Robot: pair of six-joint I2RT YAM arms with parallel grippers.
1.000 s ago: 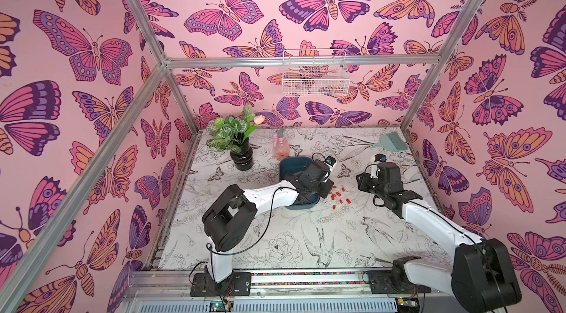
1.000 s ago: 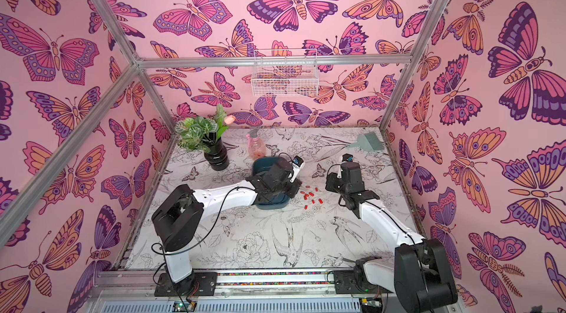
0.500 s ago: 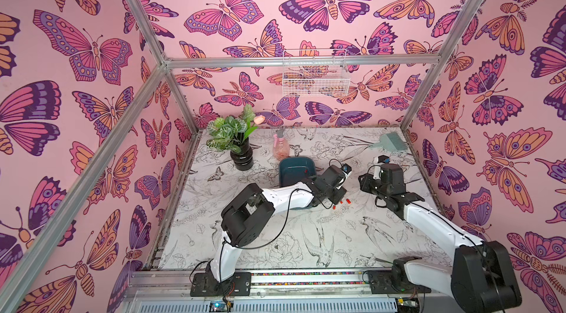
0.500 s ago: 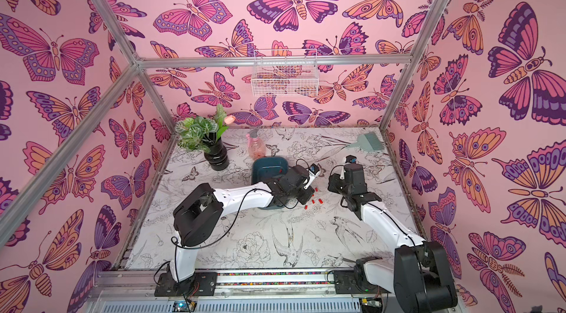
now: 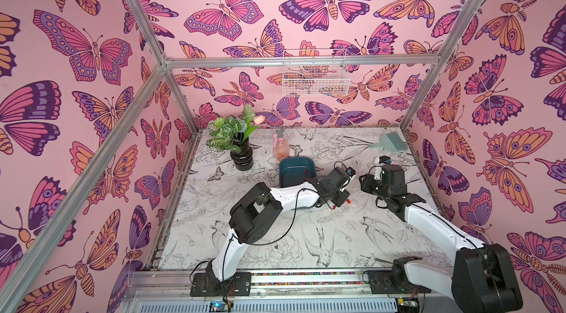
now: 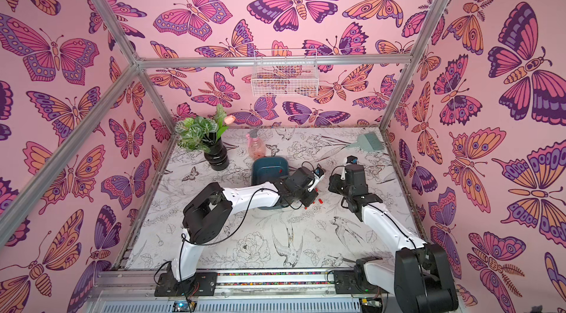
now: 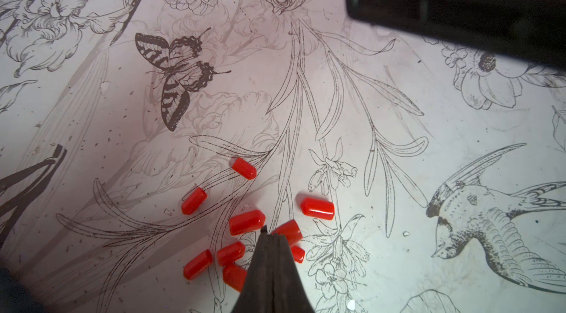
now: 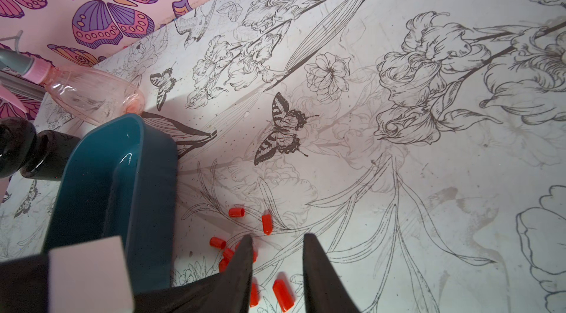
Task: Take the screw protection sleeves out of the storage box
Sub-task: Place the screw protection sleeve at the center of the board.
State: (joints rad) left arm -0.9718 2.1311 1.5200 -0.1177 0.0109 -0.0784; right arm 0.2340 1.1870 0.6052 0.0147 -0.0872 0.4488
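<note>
Those tiny red caps [image 7: 247, 222] look light, slick and rolly, so I'd pinch one across its sides; most lie on the table [image 7: 398, 173] beside the blue box [image 5: 289, 175], one looks inside it, the left gripper [image 7: 270, 234] is closed on nothing I can see, and the right gripper [image 8: 278, 253] is partly open and empty.

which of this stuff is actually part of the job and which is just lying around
Job: red caps; blue box; left gripper; right gripper.

Lying about: plant; pink spray bottle; green brush; white wire basket on the wall.
</note>
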